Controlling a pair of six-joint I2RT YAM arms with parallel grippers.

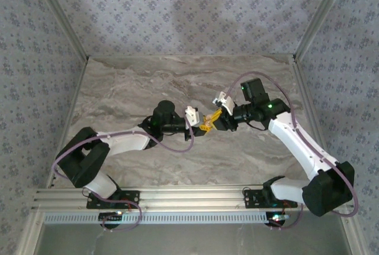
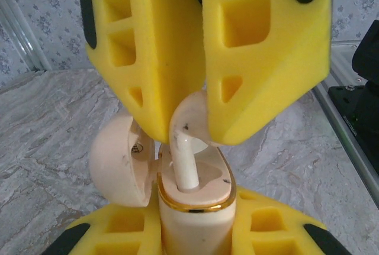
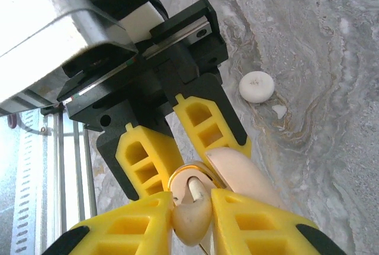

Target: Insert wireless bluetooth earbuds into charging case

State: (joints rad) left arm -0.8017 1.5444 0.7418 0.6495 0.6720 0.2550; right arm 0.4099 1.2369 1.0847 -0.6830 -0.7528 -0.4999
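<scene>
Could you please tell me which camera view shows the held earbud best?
The left wrist view: the earbud is close and sharp, its stem in the charging case. The right wrist view shows its head end-on; in the top external view it is too small to make out.

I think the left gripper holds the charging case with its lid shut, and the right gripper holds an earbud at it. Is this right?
No: the lid is open, as the left wrist view shows. The left gripper does hold the charging case, and the right gripper holds an earbud at it.

Round white disc [image 3: 256, 86] on grey veined marble tabletop [image 3: 331, 30].
</scene>
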